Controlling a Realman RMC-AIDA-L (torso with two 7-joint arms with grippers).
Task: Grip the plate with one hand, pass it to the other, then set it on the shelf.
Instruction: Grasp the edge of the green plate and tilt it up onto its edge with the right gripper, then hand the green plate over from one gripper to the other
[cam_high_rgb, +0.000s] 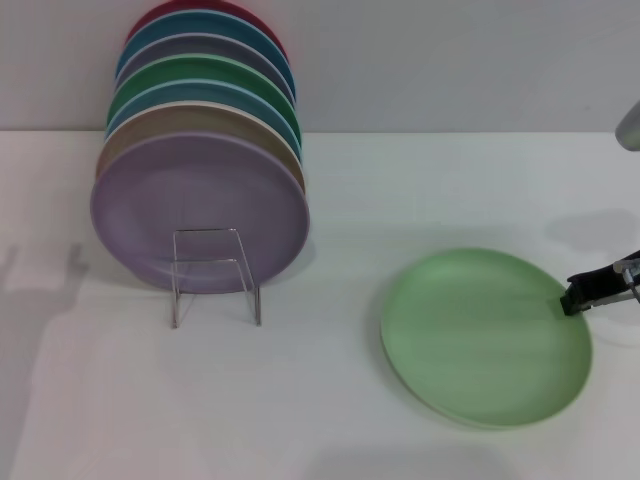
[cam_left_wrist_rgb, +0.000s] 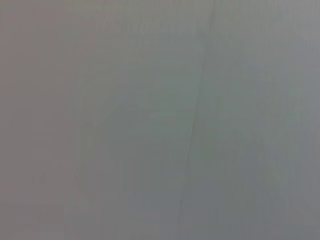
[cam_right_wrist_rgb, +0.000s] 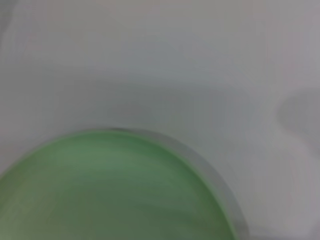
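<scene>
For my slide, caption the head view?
Right gripper at the light-green plate rim; the shelf waits left.

Nothing here carries writing that can be read: no label, brand, number or sign shows in any of the three views.
</scene>
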